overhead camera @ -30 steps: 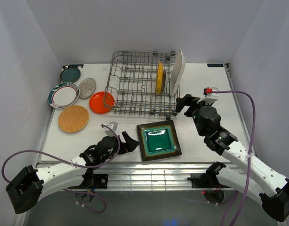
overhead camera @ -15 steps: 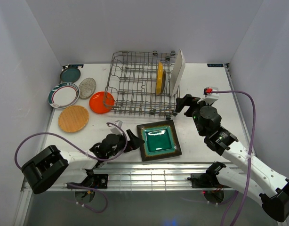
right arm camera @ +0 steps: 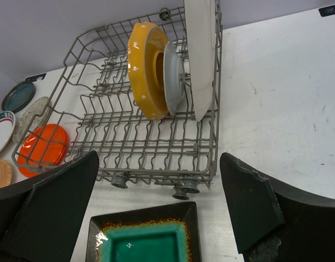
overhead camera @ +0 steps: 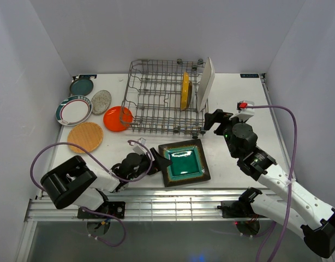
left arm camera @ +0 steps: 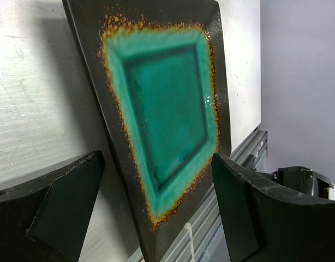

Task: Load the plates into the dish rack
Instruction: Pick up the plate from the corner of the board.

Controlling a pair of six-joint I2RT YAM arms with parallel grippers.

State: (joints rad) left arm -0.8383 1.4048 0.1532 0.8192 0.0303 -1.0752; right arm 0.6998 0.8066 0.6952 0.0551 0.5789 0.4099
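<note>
The dark square plate with a green centre (overhead camera: 183,162) lies flat near the table's front edge. My left gripper (overhead camera: 158,161) is open at its left side, and in the left wrist view the plate (left arm camera: 162,109) has a corner between the fingers (left arm camera: 64,202). My left gripper (left arm camera: 156,185) holds nothing. The dish rack (overhead camera: 165,98) holds a yellow plate (overhead camera: 185,90), a small pale plate (right arm camera: 174,71) and a white rectangular plate (overhead camera: 205,84), all on edge. My right gripper (overhead camera: 211,120) hangs open by the rack's front right corner (right arm camera: 159,180).
Left of the rack lie an orange plate (overhead camera: 117,118), a wood-tone plate (overhead camera: 85,137), a white plate with a teal rim (overhead camera: 73,110), a speckled grey plate (overhead camera: 101,101) and a teal plate (overhead camera: 82,86). White walls close in the table.
My left arm has slid right along the front of the table until its open fingers straddle the square plate's corner. The right arm has not moved.
</note>
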